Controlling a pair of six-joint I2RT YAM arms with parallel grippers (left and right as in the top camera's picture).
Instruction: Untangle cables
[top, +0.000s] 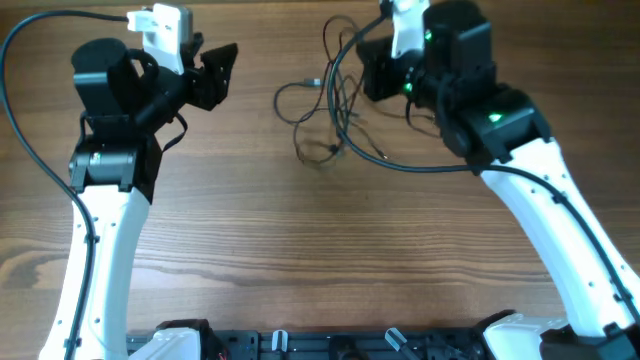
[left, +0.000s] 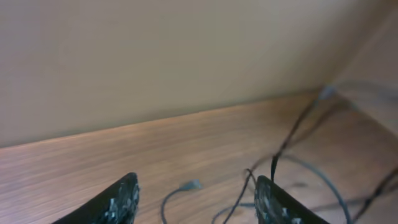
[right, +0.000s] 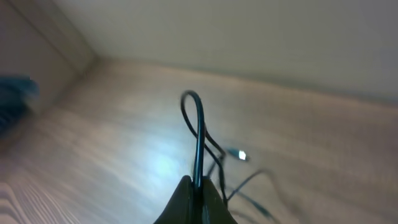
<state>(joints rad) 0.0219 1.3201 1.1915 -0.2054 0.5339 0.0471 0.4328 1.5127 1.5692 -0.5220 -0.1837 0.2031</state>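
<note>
As the left tool (left: 196, 199) gapes, the right tool (right: 198, 190) seemingly pinches cables (right: 199, 124).

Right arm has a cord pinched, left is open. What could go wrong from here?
The right gripper pinches one loop of the cables; pulling may drag the whole bundle along and tighten it rather than free it. The left gripper is open and holds nothing, so nothing anchors the rest, and a cord near its finger could snag.
</note>
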